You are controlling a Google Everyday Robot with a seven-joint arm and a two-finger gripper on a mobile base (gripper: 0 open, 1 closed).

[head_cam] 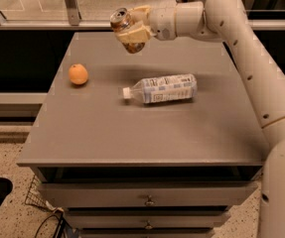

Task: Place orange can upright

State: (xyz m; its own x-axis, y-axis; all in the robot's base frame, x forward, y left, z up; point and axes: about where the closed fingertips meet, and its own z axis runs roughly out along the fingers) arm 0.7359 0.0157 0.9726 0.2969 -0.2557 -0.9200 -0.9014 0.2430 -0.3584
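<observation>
Camera view, only one I've got: claw (132, 32) clamped on orange can (120, 20), held in air beyond bottle (159, 89), over far part of surface (132, 133). Can tilted, silver end facing up-left. My plan: roll wrist till can stands vertical, lower onto bare patch behind bottle, release only once base sits flat. Fruit (78, 74) left of bottle, probably not in way.

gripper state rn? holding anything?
Gripper: closed on the small orange-tan aluminium drink can, which it holds tilted in the air above the far part of the grey table.
</observation>
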